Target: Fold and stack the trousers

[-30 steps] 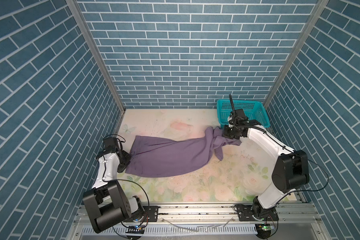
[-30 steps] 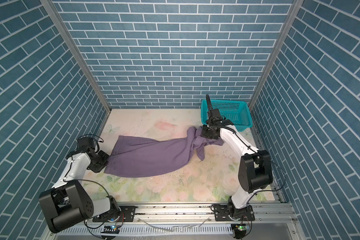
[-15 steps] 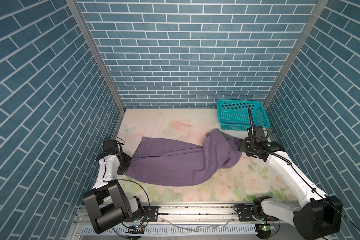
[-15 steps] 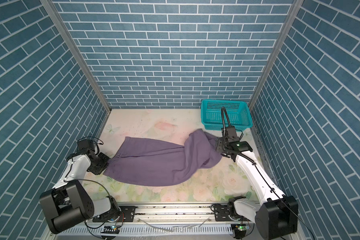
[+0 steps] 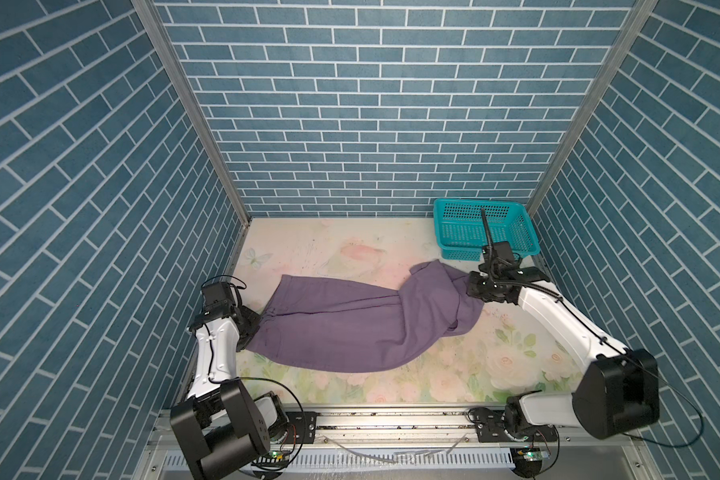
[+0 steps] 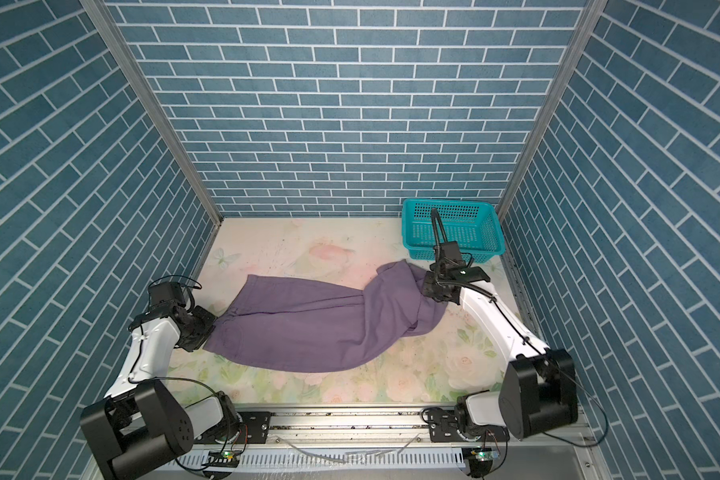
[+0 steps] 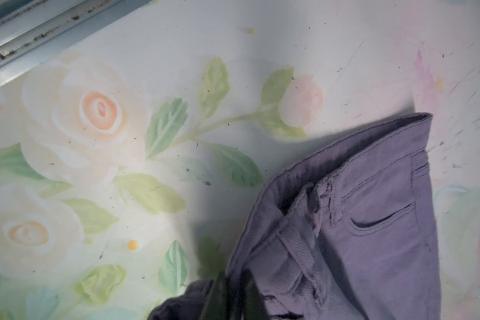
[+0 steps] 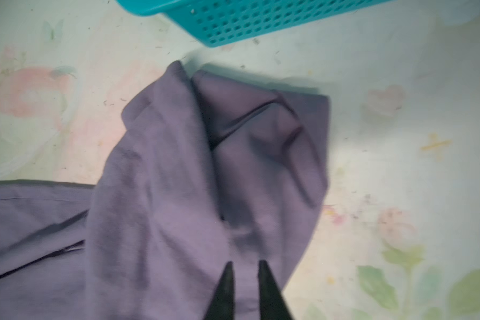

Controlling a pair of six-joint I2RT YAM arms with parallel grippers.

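The muted-purple trousers [image 5: 350, 328] [image 6: 312, 328] lie across the floral table, waistband at the left and leg ends bunched and folded over at the right. My left gripper [image 5: 259, 328] [image 6: 213, 329] sits at the waistband. In the left wrist view its fingers [image 7: 234, 277] are slightly parted, with waistband cloth [image 7: 344, 221] lying between them. My right gripper [image 5: 469, 291] [image 6: 425, 291] hangs at the bunched leg ends. In the right wrist view it [image 8: 244, 266] is narrowly open just above the fabric [image 8: 205, 166], with no cloth pinched.
A teal mesh basket [image 5: 445, 245] [image 6: 412, 245] [image 8: 261, 19] stands at the back right corner, just behind the right gripper. Blue brick-pattern walls close in three sides, and a metal rail [image 5: 391, 419] runs along the front edge.
My right arm swung away from the basket toward the right, dragging the leg ends along, and let go of the cloth. The left gripper's fingers have parted slightly at the waistband.
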